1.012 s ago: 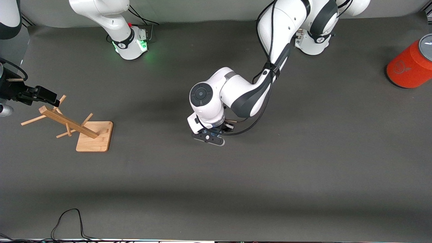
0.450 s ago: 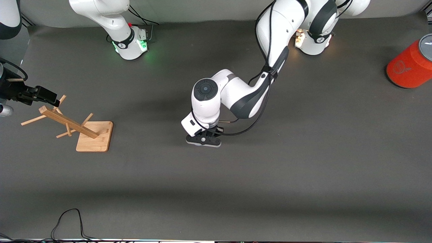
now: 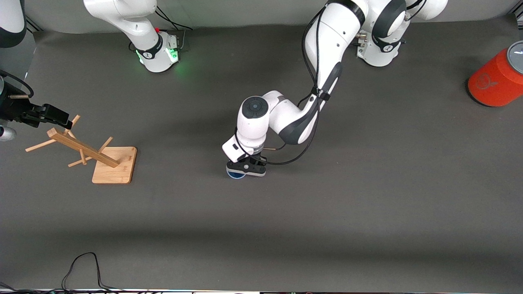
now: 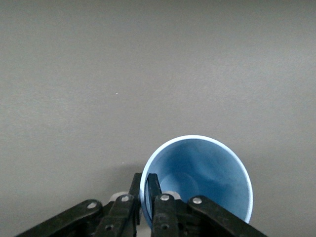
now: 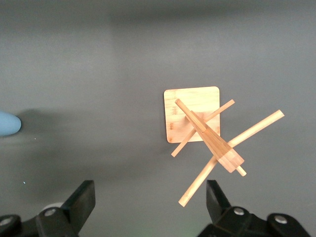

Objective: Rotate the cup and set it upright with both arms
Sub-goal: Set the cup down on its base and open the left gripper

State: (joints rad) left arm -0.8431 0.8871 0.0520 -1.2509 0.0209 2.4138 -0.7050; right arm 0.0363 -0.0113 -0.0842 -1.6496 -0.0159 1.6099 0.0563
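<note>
I see a wooden mug tree [image 3: 96,152] on its square base and an orange cylinder [image 3: 496,79] with grey lid.

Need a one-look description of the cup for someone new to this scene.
Start at the grey table and follow the left arm down to the left gripper near the middle. The cup is pinched by its rim there. It is small, pale blue and handleless, unlike the big orange cylinder or the wooden rack.
</note>
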